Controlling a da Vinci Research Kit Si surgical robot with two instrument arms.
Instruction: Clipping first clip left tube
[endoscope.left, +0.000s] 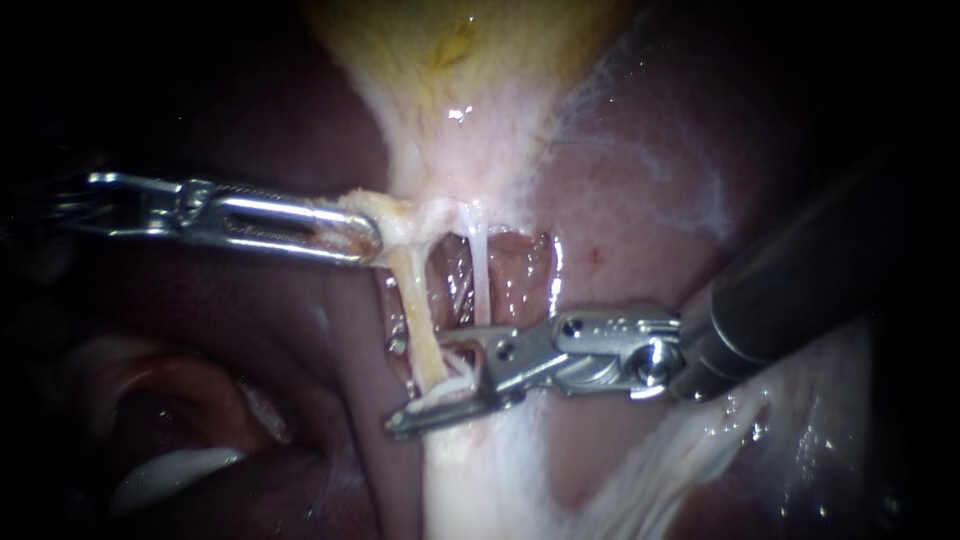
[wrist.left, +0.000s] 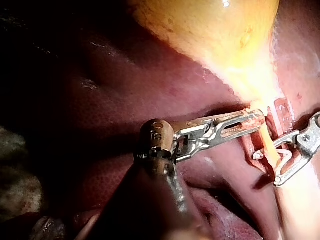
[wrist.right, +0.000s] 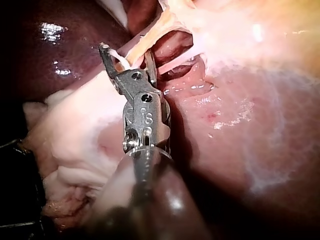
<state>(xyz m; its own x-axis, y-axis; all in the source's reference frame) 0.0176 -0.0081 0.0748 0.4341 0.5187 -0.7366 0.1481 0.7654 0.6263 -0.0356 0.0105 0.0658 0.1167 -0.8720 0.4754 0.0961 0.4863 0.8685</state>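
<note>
The left tube (endoscope.left: 412, 300) runs yellowish and taut from the gallbladder's (endoscope.left: 440, 50) pale neck down to my right instrument (endoscope.left: 430, 385). Its jaws stand a little apart, with a white clip (endoscope.left: 450, 388) seated between them and touching both. The clip straddles the tube's lower end. The right wrist view shows the same: my right instrument (wrist.right: 127, 55), the clip (wrist.right: 119, 57), and the tube (wrist.right: 150, 42) passing through it. My left instrument (endoscope.left: 365, 232) is shut on the tissue at the tube's upper end and holds it sideways. The thin white right tube (endoscope.left: 481, 270) hangs free beside it.
Dark red liver (endoscope.left: 640, 200) surrounds the opened window behind both tubes. In the left wrist view the yellow gallbladder (wrist.left: 215, 30) lies ahead of my left instrument (wrist.left: 252, 118). Pale fatty tissue (wrist.right: 75, 150) lies beside my right shaft.
</note>
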